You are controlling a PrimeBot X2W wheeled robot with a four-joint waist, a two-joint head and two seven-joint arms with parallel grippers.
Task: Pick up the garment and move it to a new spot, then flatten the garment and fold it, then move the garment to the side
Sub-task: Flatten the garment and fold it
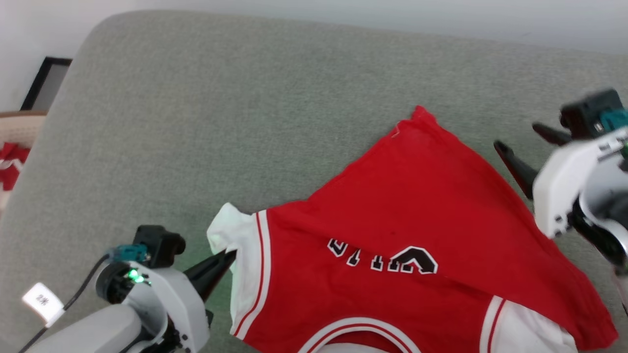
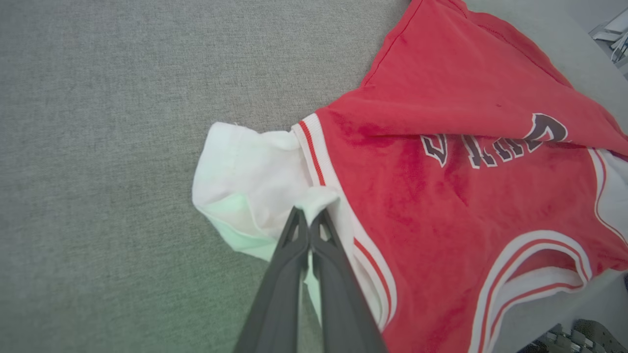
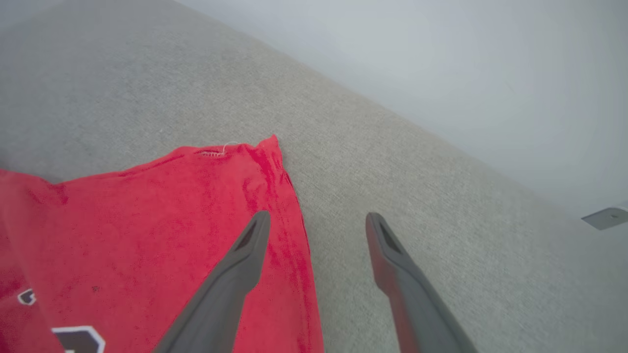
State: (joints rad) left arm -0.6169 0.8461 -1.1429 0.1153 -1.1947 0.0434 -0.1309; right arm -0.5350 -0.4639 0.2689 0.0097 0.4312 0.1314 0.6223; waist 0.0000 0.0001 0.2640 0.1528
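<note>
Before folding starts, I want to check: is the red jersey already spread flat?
Not flat: a fold of the jersey covers part of its letters, and the white sleeve is bunched.

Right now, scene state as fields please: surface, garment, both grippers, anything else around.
surface: grey fabric cushion
garment: lies lettering-up on the cushion, creased, a red fold overlapping the black letters; not flat
left gripper: shut on the garment's white sleeve
right gripper: open, holding nothing, at the garment's red edge, one finger over cloth, the other over cushion
other: beige basket at the far left edge, red cloth showing in it
</note>
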